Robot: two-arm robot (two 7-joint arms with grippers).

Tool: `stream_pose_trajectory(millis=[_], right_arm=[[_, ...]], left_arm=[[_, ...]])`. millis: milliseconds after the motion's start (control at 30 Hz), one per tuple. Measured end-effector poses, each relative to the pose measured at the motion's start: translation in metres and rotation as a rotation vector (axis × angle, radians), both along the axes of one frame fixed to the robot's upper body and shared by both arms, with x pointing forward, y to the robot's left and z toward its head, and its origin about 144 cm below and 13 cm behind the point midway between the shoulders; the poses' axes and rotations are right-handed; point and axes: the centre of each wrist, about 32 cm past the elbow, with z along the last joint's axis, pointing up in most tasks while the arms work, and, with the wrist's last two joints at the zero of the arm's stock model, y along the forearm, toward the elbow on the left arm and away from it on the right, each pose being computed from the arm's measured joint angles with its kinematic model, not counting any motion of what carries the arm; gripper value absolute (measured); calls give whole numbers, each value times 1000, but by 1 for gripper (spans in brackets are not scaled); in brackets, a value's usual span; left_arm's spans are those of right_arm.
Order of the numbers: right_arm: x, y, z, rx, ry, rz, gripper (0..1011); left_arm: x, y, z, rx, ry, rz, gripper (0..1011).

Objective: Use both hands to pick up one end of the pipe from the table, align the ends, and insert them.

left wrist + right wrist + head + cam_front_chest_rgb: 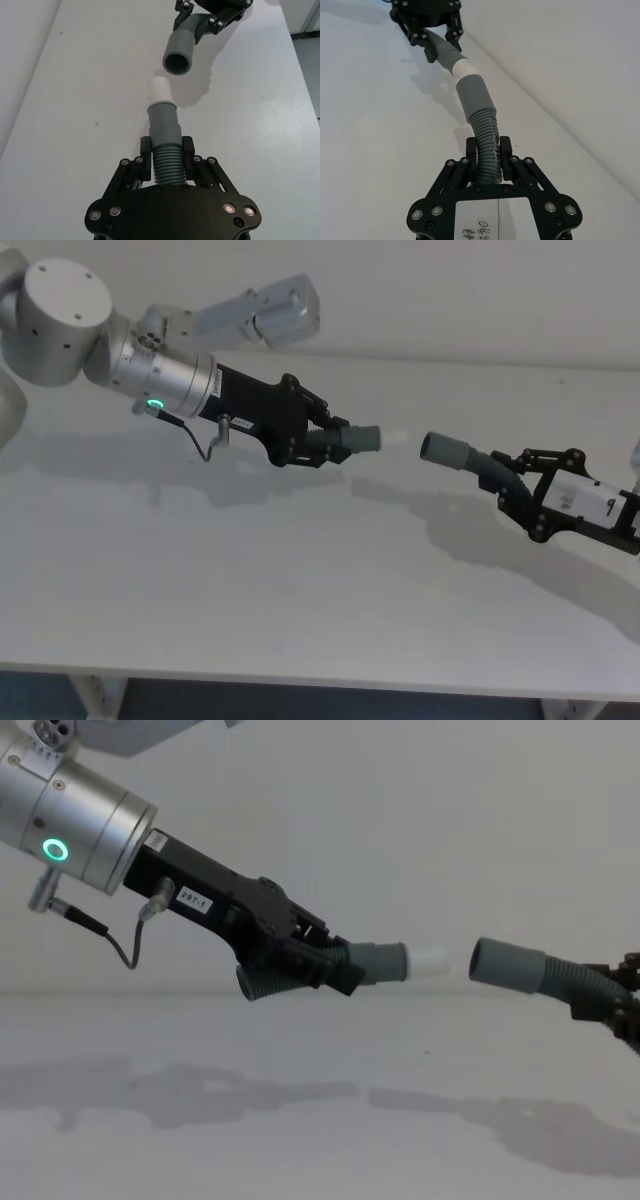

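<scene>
Two pipe pieces are up in the air: one with a white tip (352, 439), one plain grey (470, 459). Two grippers, left (322, 442) and right (520, 488), over one table (250, 580).

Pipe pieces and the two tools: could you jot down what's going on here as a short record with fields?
left tool: shut on the ribbed part of the white-tipped pipe piece, held above the table
right tool: shut on the ribbed part of the open-cuffed pipe piece, also lifted
ends: white tip faces open cuff
contact: none, a gap remains
alignment: close in the chest view, not yet inserted
</scene>
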Motion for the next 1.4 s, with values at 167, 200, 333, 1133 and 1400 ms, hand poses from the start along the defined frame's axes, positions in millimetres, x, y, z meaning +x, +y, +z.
stream_pose_trajectory(millis=[167, 200, 333, 1133, 1400], right_arm=[[1, -3, 1, -10, 1, 19, 262], [1, -4, 1, -12, 0, 22, 262], [1, -6, 2, -14, 1, 27, 262], [1, -8, 3, -21, 4, 35, 262], [1, -8, 2, -22, 8, 27, 262]], left_arm=[[0, -1, 0, -4, -5, -15, 347], [0, -1, 0, -5, -5, -18, 347], [-1, -2, 0, -7, -1, -27, 347], [0, -5, -2, -13, 6, -42, 347], [0, -5, -3, -17, 8, -42, 347]])
